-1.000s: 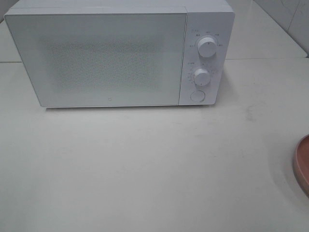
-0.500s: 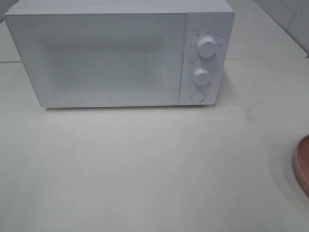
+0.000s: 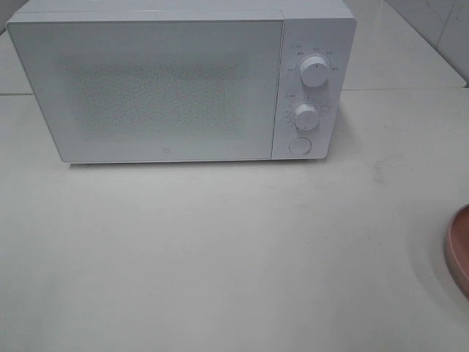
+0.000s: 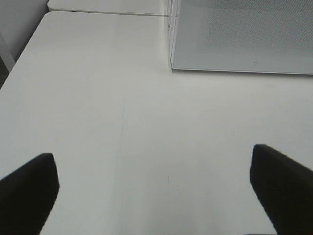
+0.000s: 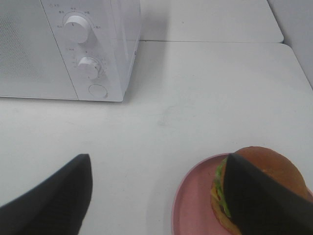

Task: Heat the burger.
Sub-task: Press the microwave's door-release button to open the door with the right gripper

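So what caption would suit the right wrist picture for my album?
Open right end effector over the table, burger on pink plate nearby, closed microwave beyond.

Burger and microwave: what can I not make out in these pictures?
- Burger: in the right wrist view, partly covered by the right gripper; outside the exterior high view, whose edge cuts the pink plate.
- Microwave interior: hidden by its closed frosted door.
- Dial markings: too small to read.

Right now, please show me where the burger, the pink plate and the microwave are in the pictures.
burger (image 5: pixel 274 164): right wrist view, top bun.
pink plate (image 5: pixel 193 203): right wrist view, bare part beside the burger.
microwave (image 3: pixel 161 88): exterior high view, middle of the door.
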You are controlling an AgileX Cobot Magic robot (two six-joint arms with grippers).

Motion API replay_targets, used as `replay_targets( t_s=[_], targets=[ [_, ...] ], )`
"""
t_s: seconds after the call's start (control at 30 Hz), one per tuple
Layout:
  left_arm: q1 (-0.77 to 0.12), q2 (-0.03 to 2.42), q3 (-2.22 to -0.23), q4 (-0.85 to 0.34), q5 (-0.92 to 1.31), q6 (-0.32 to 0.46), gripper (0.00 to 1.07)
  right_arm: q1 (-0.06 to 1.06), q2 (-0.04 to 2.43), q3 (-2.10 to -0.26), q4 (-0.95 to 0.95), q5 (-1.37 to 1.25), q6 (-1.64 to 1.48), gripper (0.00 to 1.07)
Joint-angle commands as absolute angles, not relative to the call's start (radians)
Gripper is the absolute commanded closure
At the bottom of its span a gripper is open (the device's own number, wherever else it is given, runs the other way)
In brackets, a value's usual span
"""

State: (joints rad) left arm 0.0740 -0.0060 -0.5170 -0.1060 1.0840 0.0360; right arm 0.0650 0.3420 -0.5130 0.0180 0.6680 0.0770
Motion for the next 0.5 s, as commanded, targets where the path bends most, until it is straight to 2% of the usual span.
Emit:
replay_targets(
  t_s=[0.03, 0.5],
  targets=[
    [0.069, -0.011, -0.516, -0.114, 1.071, 0.035, 0.07, 0.061, 0.404, -0.503, 0.02, 0.59, 0.073, 0.35],
    [0.069, -0.011, -0.516, -0.114, 1.071, 0.035, 0.07, 0.061, 0.618, -0.503, 0.02, 0.387, 0.073, 0.35]
  ],
)
